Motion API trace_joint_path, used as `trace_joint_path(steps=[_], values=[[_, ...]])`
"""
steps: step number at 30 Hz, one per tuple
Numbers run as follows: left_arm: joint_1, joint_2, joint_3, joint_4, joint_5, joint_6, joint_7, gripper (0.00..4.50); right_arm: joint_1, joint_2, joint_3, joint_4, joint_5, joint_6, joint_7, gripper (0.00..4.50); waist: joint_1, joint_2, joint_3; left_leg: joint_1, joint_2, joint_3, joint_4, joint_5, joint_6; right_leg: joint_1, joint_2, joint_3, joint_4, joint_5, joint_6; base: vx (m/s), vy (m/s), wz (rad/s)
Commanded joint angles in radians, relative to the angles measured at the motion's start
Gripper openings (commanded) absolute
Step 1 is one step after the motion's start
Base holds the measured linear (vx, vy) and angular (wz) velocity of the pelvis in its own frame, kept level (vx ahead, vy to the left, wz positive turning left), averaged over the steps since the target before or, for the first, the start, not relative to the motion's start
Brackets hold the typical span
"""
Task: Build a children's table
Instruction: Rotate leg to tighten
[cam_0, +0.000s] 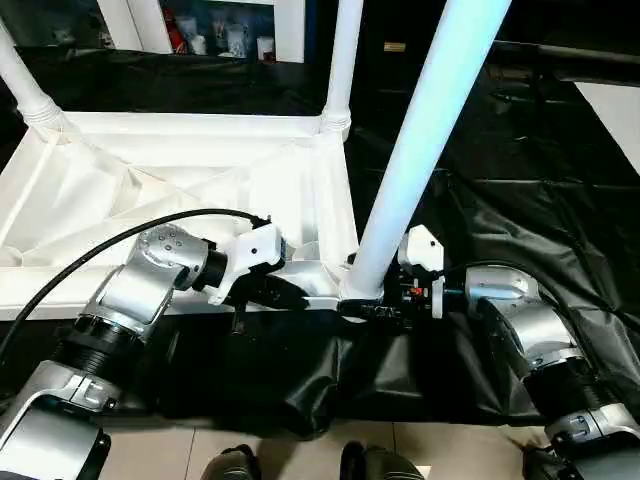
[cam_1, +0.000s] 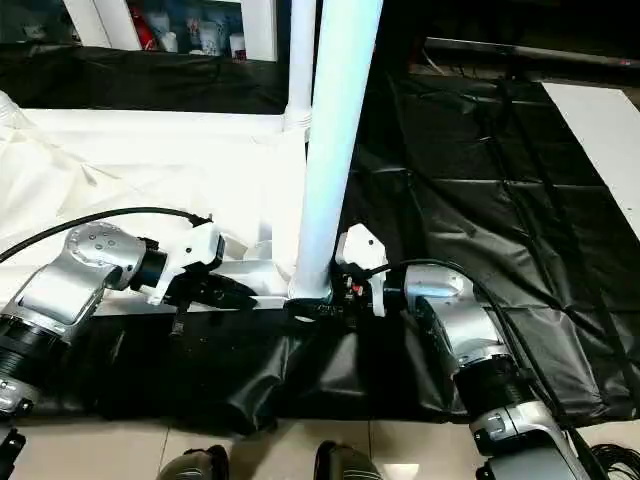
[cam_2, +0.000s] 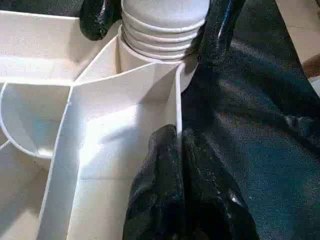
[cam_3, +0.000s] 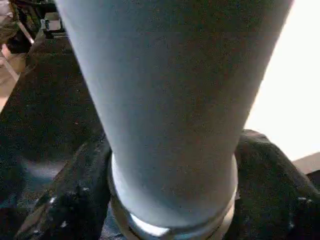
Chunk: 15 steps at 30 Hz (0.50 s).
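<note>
Tabletop (cam_0: 190, 190), white and turned ribbed side up, lies on a black plastic sheet (cam_0: 520, 200) in the head views, with the robot's two silver forearms reaching in over its near edge. Three white legs stand in its corner sockets: one at the far left (cam_0: 22, 85), one at the far right (cam_0: 342, 60), and a near leg (cam_0: 420, 150) rising tilted from the near right corner. The left gripper (cam_0: 275, 292) sits at the near rim just beside that corner; the right gripper (cam_0: 375, 308) is at the near leg's base, one black finger on each side of it. A white board (cam_0: 612, 112) lies at the sheet's far right.

From the left wrist, the left gripper's fingers (cam_2: 170, 185) are pressed together on the thin upright rim of the tabletop, with the ribbed foot of the near leg in its socket just beyond.

From the right wrist, the near leg stands between two spread black fingers (cam_3: 75, 200) that flank its base.
</note>
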Motion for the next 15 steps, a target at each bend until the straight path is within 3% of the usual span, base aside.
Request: trace_joint_path(steps=[1,11,14,15], values=[[0.034,0.005,-0.072,0.006,0.017,0.011,-0.075,0.0,0.007,-0.016,-0.026,-0.004,0.007,0.009,-0.016,3.15,0.002,0.001,-0.077,0.013,0.059,-0.02,-0.043,0.014,0.168,0.077,-0.086,0.058,-0.042,0.107,-0.319,0.0,0.0,0.0],[0.033,0.002,-0.067,0.012,0.021,0.013,-0.052,0.0,0.011,-0.002,-0.03,0.011,-0.003,0.009,-0.046,2.74,0.003,-0.001,-0.077,0.011,0.057,-0.02,-0.041,0.017,0.168,0.078,-0.085,0.058,-0.04,0.108,-0.317,0.0,0.0,0.0],[0.026,-0.016,-0.055,0.04,0.038,0.011,0.002,0.0,0.015,0.022,-0.043,0.025,-0.012,0.023,-0.115,2.73,0.002,0.0,-0.073,0.011,0.057,-0.02,-0.043,-0.004,0.158,0.074,-0.086,0.058,-0.046,0.069,-0.311,0.0,0.0,0.0],[0.001,-0.063,-0.026,0.104,0.064,0.025,0.127,0.0,0.015,0.069,-0.074,0.058,-0.023,0.037,-0.242,2.73,0.001,-0.001,-0.07,0.011,0.057,-0.02,-0.045,-0.031,0.142,0.073,-0.087,0.059,-0.052,0.016,-0.303,0.0,0.0,0.0]])
